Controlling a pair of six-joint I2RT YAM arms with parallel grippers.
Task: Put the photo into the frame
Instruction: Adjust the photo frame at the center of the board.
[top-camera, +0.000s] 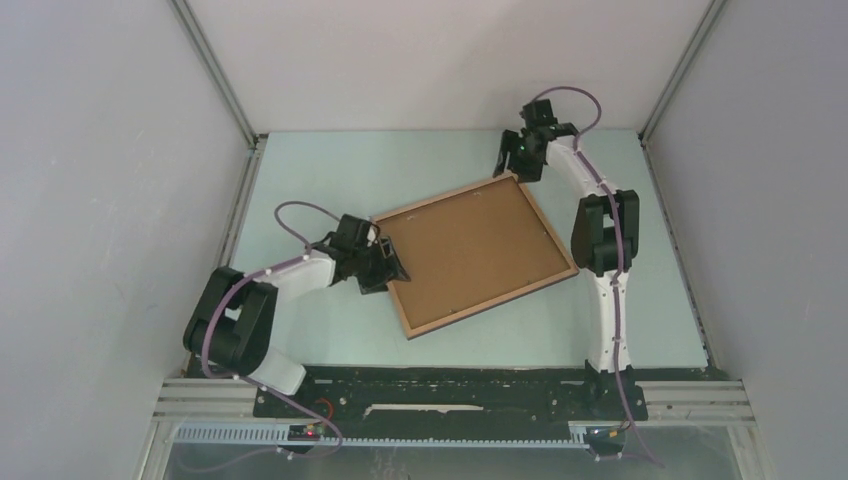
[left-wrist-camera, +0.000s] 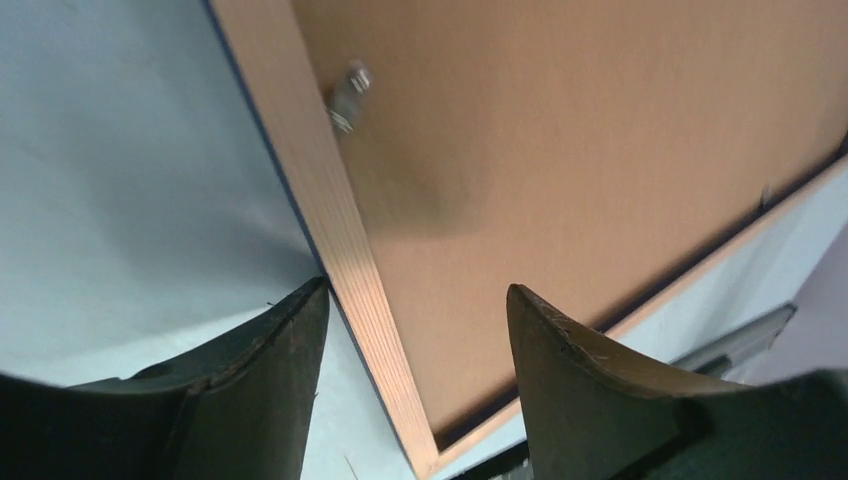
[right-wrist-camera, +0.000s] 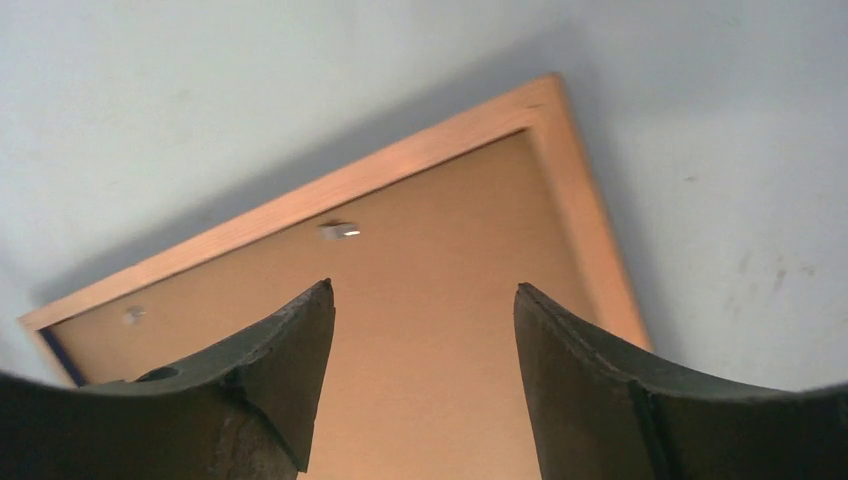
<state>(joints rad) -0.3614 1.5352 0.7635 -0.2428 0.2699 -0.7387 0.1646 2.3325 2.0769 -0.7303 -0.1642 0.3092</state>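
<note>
Left hand (left-wrist-camera: 418, 290) beside frame (left-wrist-camera: 325, 220), lengthwise slanting far-right

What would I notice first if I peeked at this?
A big wooden frame lies askew in the middle of the pale green table, a brown board filling it. The left end effector is open at its left edge, the right end effector open by its far corner.

— How do my arms look from overhead?
— On my screen the left arm (top-camera: 300, 270) and right arm (top-camera: 606, 310) have white links and bulky black joints. A thin purple cable (top-camera: 300, 205) runs along each.
— And the fingers (left-wrist-camera: 265, 385)?
— Dark, curved, tapering to points. My wrist feeds show pale scuffs along their edges.
</note>
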